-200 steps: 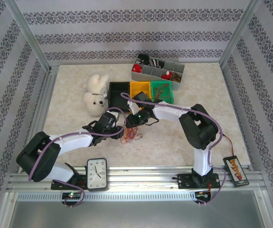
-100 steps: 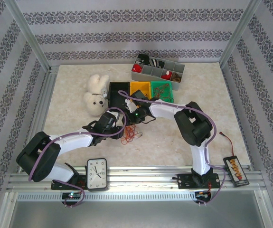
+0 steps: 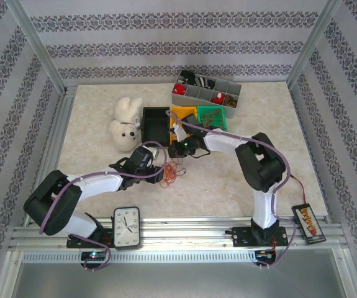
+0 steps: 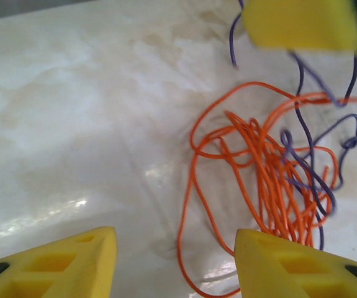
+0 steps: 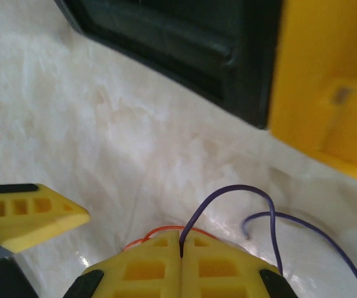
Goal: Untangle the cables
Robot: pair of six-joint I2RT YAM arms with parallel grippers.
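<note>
The top camera sits above and behind the arm bases, looking down and forward from far enough to take in the whole table [image 3: 91,124] and both arms. The left wrist camera looks from close above the tabletop, past the left gripper [image 4: 175,251], onto the cables [image 4: 259,174]. The right wrist camera, just as near, looks over the right gripper [image 5: 181,239] toward the black bin [image 5: 184,49] and yellow bin [image 5: 327,81]. Both wrist views share the marble patch by the cables, with a right finger [image 4: 302,25] at the top of the left view and a left finger [image 5: 23,214] at the left of the right view.

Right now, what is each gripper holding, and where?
The right gripper pinches a thin purple cable at the foot of its arch; the left gripper holds nothing.
</note>
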